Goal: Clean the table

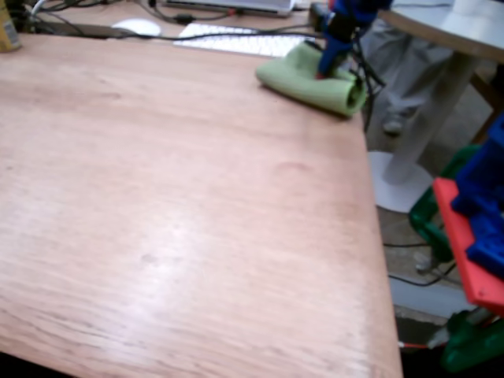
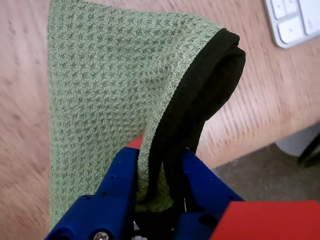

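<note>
Clutter along the far edge and beyond the right edge

At the tabletop's (image 1: 173, 205) far right corner we see a folded green waffle-weave cloth (image 1: 311, 83) with black trim. Along the far edge lie a white keyboard (image 1: 236, 39), a white mouse (image 1: 138, 27) and black cables (image 1: 94, 33), with a yellow object (image 1: 8, 27) at the far left corner. Past the right edge stands a grey-white round table (image 1: 449, 27) on a pedestal, and behind it we make out someone's grey-trousered legs (image 1: 405, 75).
</note>
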Action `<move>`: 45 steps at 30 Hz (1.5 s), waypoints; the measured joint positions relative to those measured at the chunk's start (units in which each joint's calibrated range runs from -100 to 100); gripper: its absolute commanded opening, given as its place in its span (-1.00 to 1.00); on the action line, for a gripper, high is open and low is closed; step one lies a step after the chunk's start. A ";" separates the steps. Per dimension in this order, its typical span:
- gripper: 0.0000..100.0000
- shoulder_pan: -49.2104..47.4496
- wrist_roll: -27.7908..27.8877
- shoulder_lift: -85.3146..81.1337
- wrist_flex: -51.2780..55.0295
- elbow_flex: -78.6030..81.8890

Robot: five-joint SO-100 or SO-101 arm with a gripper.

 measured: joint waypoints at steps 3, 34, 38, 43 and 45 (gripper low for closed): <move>-1.00 1.97 0.93 0.00 0.00 -0.63; -1.00 -75.72 -21.00 15.48 13.00 -60.50; -1.00 -78.72 -21.00 23.09 9.77 -62.40; -1.00 -79.57 -21.00 30.18 -3.98 -64.02; -1.00 -79.57 -21.00 31.91 -4.72 -63.57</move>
